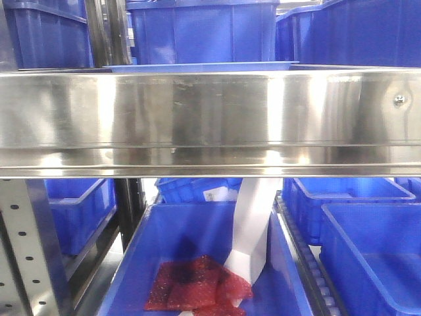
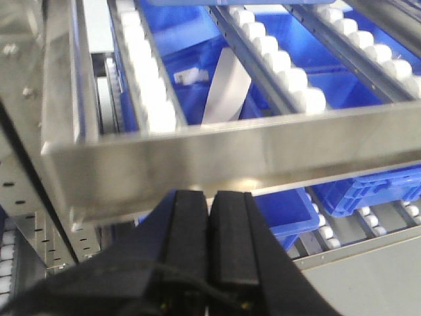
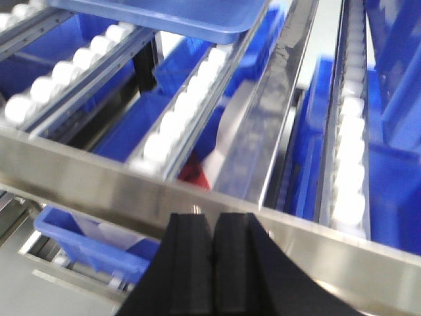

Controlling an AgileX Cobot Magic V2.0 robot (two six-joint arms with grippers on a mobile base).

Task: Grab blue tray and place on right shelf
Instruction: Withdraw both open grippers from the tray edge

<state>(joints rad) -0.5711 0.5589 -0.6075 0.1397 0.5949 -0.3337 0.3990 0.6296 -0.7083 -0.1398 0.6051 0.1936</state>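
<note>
The blue tray [image 1: 204,66] lies flat on the steel shelf, its thin light-blue rim showing just above the broad shiny front lip [image 1: 210,122]. In the right wrist view the tray [image 3: 164,16] rests on the white rollers at the top, well beyond my right gripper [image 3: 212,220], which is shut and empty in front of the shelf's lip [image 3: 131,197]. My left gripper [image 2: 210,197] is shut and empty, just below and in front of the steel lip [image 2: 230,155]. The tray's near edge shows at the top of the left wrist view.
Deep dark-blue bins [image 1: 197,29] stand behind the tray on the shelf. Below the lip, a blue bin [image 1: 197,257] holds red packets [image 1: 197,283] and a white strip [image 1: 253,224]. More blue bins [image 1: 368,243] sit at the right. A perforated post [image 1: 33,250] stands at the left.
</note>
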